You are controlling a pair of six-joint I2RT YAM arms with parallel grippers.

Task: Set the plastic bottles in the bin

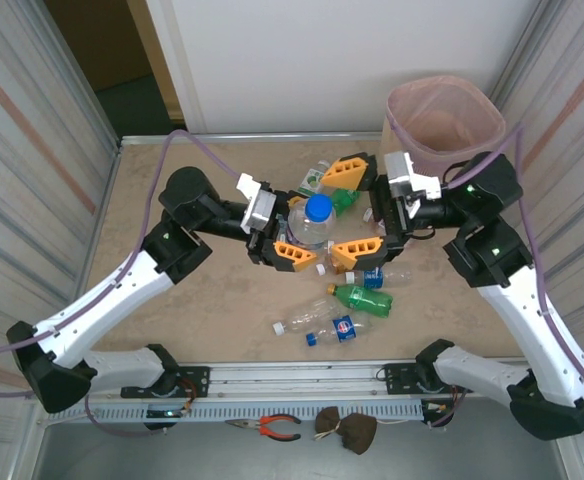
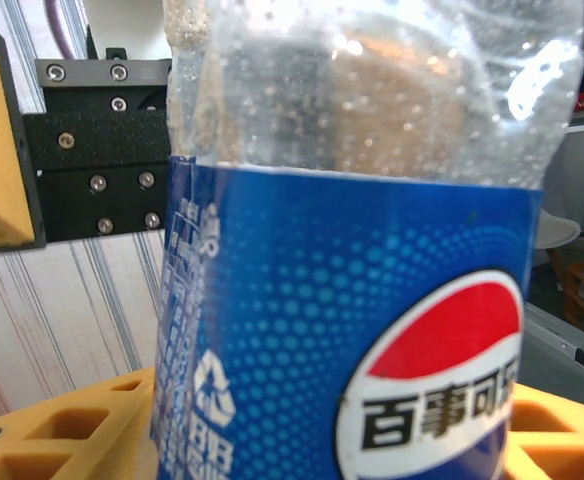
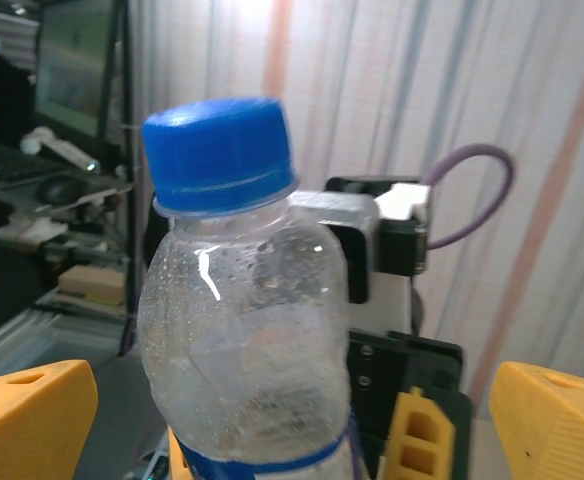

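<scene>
Held bottle point(image 1: 317, 218): gripped upright, blue cap up, by the left gripper point(image 1: 297, 230).
Right gripper point(image 1: 352, 212): spread wide around the bottle, nothing clasped; a hand-over is judged.
Bin point(image 1: 472, 105): just behind the right gripper, hence the pass.
Loose bottles point(image 1: 362, 297): left lying nearside of both grippers.

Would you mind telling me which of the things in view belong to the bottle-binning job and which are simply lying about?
For the job: blue-capped Pepsi bottle, held upright; green bottle; clear bottles lying nearby; pink-lined bin.
Lying about: red-handled pliers; brown bundle beside them.
</scene>
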